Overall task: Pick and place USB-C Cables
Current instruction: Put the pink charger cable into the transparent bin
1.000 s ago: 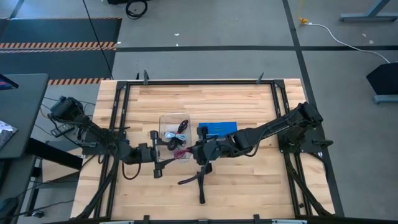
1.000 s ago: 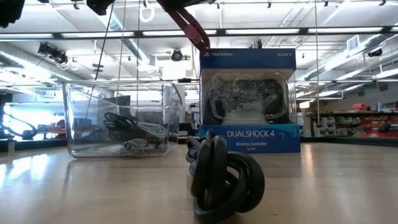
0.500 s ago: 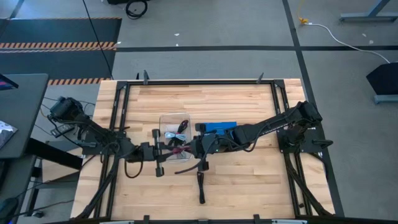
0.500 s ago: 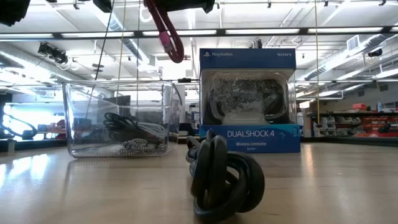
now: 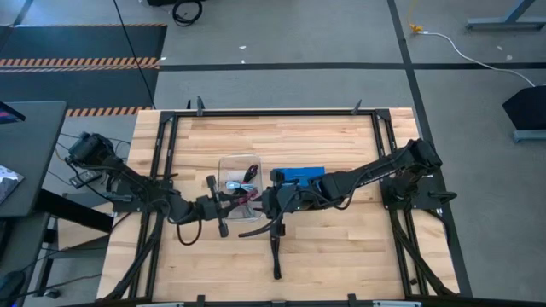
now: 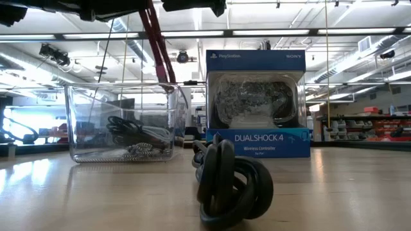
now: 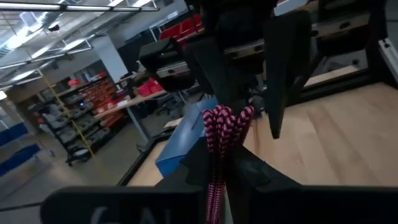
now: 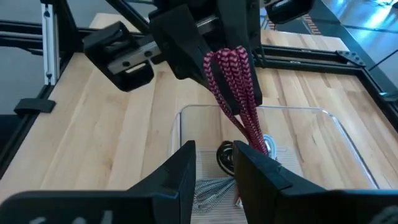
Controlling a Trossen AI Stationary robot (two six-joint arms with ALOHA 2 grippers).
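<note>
The maroon-pink cable (image 5: 244, 202) hangs in the air between my two grippers, above the near right wall of the clear tray (image 5: 229, 164). It also shows in the low view (image 6: 157, 45). My left gripper (image 5: 229, 205) is shut on it. My right gripper (image 5: 263, 203) faces it from the right, open (image 8: 214, 163), with the cable's hanging end beside one finger (image 8: 261, 171). Several cables (image 6: 131, 138) lie in the tray. A black cable bundle (image 6: 231, 183) lies on the table nearer than the tray. My left gripper pinches the cable between its two fingers just behind one looped end (image 7: 222, 124), which sticks out past the fingertips. The fingers come about level from the table's left side. The rest of the bundle (image 8: 249, 124) hangs slanting below, clear of the tray and the table.
The blue controller box (image 5: 299, 176) stands upright right of the tray, close behind my right gripper; it also shows in the low view (image 6: 257, 102). Bare wood lies toward the near, far and right edges. A black frame runs around the table.
My right gripper has opened and let go of the maroon-pink cable, hardly moving. My left gripper has gone a little toward the far edge, up to the cable. The cable, curled before, now hangs straighter and longer.
</note>
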